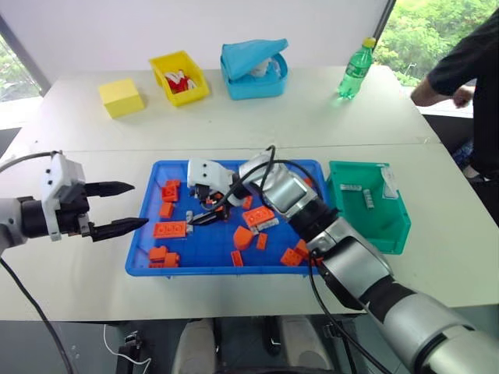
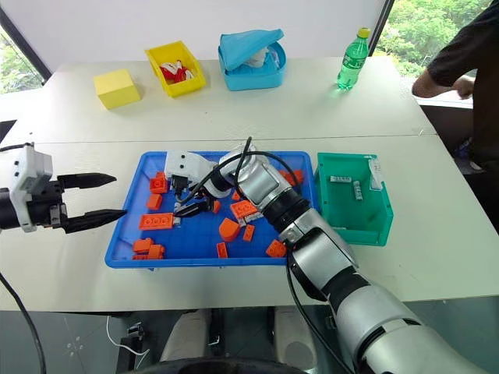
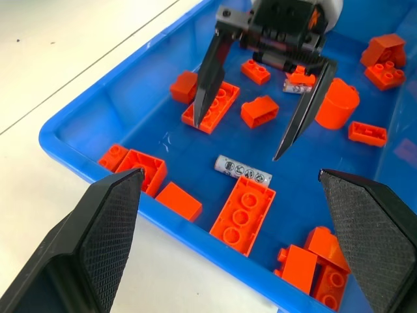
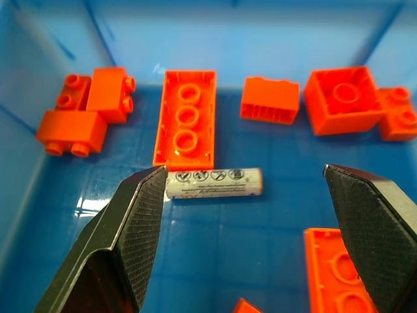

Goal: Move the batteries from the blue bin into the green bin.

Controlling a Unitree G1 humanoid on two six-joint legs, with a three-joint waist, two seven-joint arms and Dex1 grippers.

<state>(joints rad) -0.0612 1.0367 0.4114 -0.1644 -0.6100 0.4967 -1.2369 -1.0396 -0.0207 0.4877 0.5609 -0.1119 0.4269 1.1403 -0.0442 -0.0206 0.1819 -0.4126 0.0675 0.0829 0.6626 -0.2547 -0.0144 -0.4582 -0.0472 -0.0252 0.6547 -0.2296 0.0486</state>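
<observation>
Right hand poised over a battery in the blue bin

The white bench [image 1: 327, 117] carries the blue bin [image 1: 148, 269], scattered with orange bricks [image 1: 169, 229], and just beside it the green bin [image 1: 394, 234] with two batteries [image 1: 351, 188] inside. The right hand [image 4: 247, 228] hangs low in the blue bin, fingers spread wide around a lone battery [image 4: 214, 183] lying flat by a long brick. The left hand [image 1: 125, 208] hovers outside the bin's left rim, fingers apart and empty
</observation>
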